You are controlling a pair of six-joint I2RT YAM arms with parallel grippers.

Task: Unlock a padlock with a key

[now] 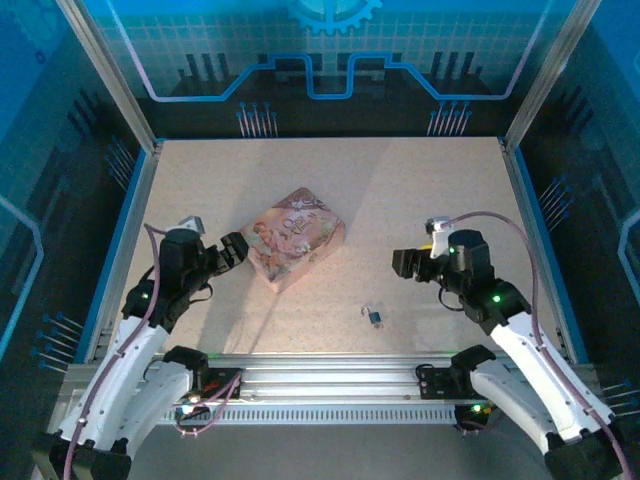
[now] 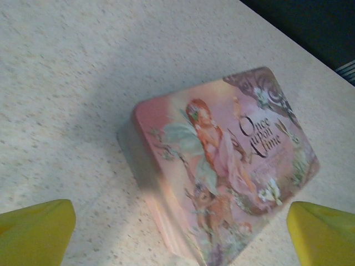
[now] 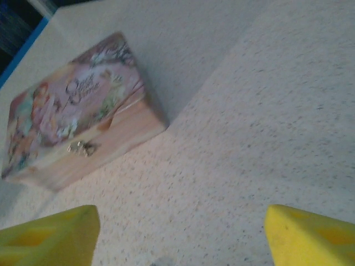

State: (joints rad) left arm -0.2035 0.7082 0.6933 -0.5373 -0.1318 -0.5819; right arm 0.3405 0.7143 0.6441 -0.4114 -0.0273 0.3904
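Speckled table (image 1: 420,200): pink box (image 1: 295,238) closed, contents hidden; padlock (image 1: 374,318) apart.

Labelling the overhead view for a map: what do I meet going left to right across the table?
In order: left claw → pink box → padlock → right claw.

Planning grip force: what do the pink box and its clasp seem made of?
The pink box: probably wood, streaky tan grain on its front, matte printed picture on the lid. Its clasp: likely metal, small with a silvery glint.
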